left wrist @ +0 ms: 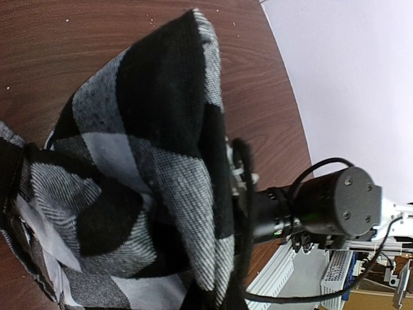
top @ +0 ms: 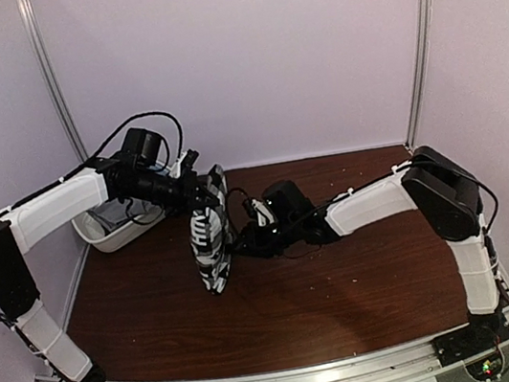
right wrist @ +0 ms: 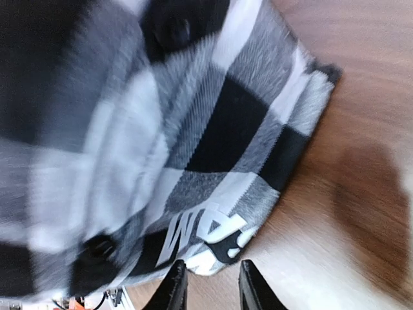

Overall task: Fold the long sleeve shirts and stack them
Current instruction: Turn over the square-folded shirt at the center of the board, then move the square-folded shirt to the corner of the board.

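- Top view: at mid-frame the left gripper (top: 204,191) is clamped on the shirt (top: 211,246). The shirt hangs toward the table (top: 347,283), probably held up so that it drapes straight. The right gripper (top: 247,234) sits just right of it.
- Left wrist view: checked cloth fills the frame and hides the fingers.
- Right wrist view: at the bottom edge the fingers (right wrist: 174,287) stand apart. The hem is just above them, and nothing is gripped.

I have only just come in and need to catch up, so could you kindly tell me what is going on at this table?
The left arm holds the black-and-white checked shirt up in a bunch, jaws shut on the cloth, so it hangs down over the table. The right arm is low beside the shirt's lower edge, jaws slightly apart with nothing between them. Nothing is folded yet; a white tub sits at the back left.
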Controlling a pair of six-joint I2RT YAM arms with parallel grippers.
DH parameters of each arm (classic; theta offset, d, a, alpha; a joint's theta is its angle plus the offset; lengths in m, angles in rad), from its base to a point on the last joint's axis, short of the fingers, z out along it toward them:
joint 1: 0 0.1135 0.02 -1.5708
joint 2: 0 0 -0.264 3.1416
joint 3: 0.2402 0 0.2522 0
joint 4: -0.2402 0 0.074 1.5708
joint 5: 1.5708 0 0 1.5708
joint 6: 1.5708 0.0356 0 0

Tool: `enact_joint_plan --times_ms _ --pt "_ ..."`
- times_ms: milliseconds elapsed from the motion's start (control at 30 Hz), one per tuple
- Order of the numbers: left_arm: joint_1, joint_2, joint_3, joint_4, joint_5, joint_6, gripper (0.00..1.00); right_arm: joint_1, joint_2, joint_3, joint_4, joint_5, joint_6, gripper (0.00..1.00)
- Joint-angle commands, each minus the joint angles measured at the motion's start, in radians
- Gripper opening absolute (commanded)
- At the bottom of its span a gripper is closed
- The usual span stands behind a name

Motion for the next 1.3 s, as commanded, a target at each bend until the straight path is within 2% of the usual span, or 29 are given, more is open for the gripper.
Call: enact_joint_plan --times_ms 0,167,300,333,433,500,567,667,867,1000,1267 --pt "-0.038 0.037 0.039 0.063 -0.023 -0.013 0.0 -0.071 -0.195 -0.132 -0.01 0.071 -0.04 0.33" --pt "-0.16 0.145 0.119 0.071 -0.135 -0.058 0.0 -0.17 -0.413 -0.293 -0.111 0.138 -0.098 0.42" --pt "-0.273 0.35 0.284 0.132 -0.197 -0.129 0.02 -0.247 -0.578 -0.387 -0.207 0.194 -0.142 0.48" --pt "-0.298 0.414 0.354 0.132 -0.191 -0.141 0.12 -0.265 -0.613 -0.404 -0.235 0.205 -0.15 0.49" --pt "-0.363 0.559 0.566 0.111 -0.193 -0.16 0.25 -0.301 -0.693 -0.441 -0.298 0.258 -0.181 0.53" --pt "-0.373 0.59 0.625 0.109 -0.192 -0.17 0.41 -0.307 -0.719 -0.456 -0.325 0.27 -0.198 0.57" --pt "-0.369 0.578 0.625 0.101 -0.218 -0.157 0.5 -0.307 -0.719 -0.468 -0.332 0.26 -0.206 0.6" --pt "-0.345 0.515 0.546 0.103 -0.241 -0.141 0.56 -0.306 -0.706 -0.496 -0.317 0.24 -0.207 0.65" --pt "-0.25 0.281 0.18 0.194 -0.295 -0.125 0.56 -0.298 -0.647 -0.514 -0.286 0.22 -0.223 0.69" --pt "-0.175 0.176 -0.022 0.252 -0.258 -0.097 0.56 -0.287 -0.583 -0.505 -0.269 0.205 -0.237 0.72" --pt "-0.091 0.113 -0.236 0.301 -0.199 -0.036 0.56 -0.282 -0.469 -0.479 -0.227 0.18 -0.241 0.72"
